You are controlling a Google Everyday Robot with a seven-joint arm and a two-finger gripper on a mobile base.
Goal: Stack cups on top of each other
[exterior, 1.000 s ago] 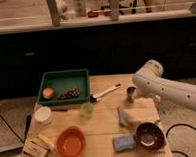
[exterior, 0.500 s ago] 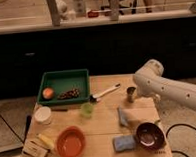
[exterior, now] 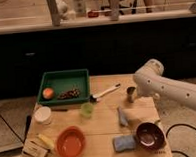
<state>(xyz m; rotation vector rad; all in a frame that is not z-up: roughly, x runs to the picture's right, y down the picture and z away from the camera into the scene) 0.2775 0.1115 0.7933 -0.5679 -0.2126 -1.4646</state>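
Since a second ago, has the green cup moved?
No. The green cup sits just in front of the green tray's right corner, as before. The gripper is hidden behind the white arm, at the table's right side.

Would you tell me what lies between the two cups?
Bare tabletop in the camera view, green cup to dark grey cup; the brush lies just behind. The gripper is not visible, only the white arm.

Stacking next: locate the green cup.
Camera view: the green cup stands left of table centre, just below the green tray; the gripper hides behind the white arm, right.
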